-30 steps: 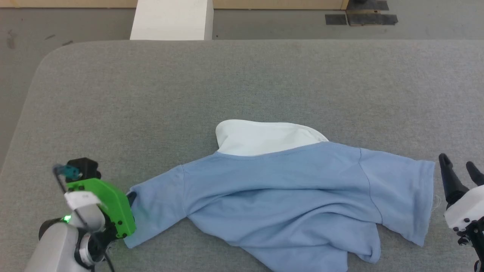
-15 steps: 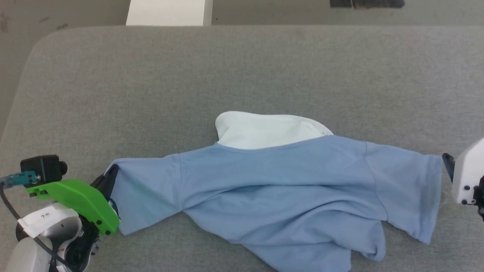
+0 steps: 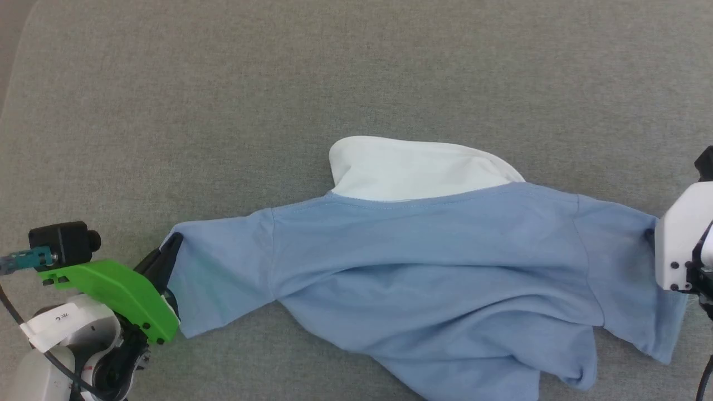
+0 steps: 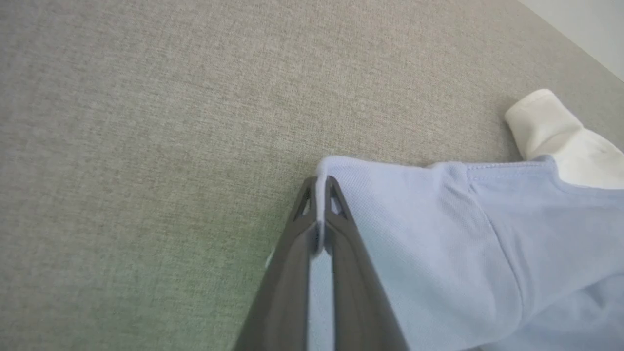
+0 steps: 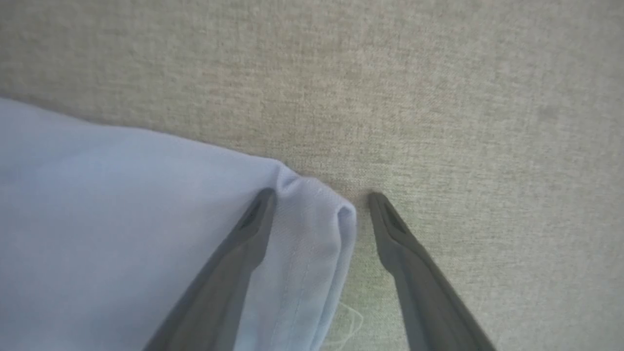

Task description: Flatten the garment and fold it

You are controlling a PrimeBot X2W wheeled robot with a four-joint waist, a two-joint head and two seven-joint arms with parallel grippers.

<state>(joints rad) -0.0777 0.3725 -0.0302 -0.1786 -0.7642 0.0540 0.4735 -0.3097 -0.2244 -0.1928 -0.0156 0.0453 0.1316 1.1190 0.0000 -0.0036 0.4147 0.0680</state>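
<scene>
The garment (image 3: 423, 262), a light blue T-shirt with a white part (image 3: 412, 170) showing at its far edge, lies rumpled across the grey table. My left gripper (image 4: 319, 187) is shut on the hem of the left sleeve (image 3: 220, 281), fabric pinched between its fingers. In the head view that gripper (image 3: 167, 259) sits at the sleeve's outer edge behind a green bracket. My right gripper (image 5: 319, 197) is open, straddling the corner of the right sleeve (image 5: 312, 229), one finger on the cloth, the other on bare table. Its white body (image 3: 682, 245) covers the sleeve end.
Grey fabric table (image 3: 223, 100) extends far beyond the garment on the far side and to the left. Its left edge (image 3: 8, 89) shows at the upper left corner. A loose white thread (image 5: 348, 321) lies by the right sleeve's hem.
The head camera tilted down, so the table's far edge left the picture. My left gripper moved only a little, holding the left sleeve. My right gripper moved in over the right sleeve's corner.
</scene>
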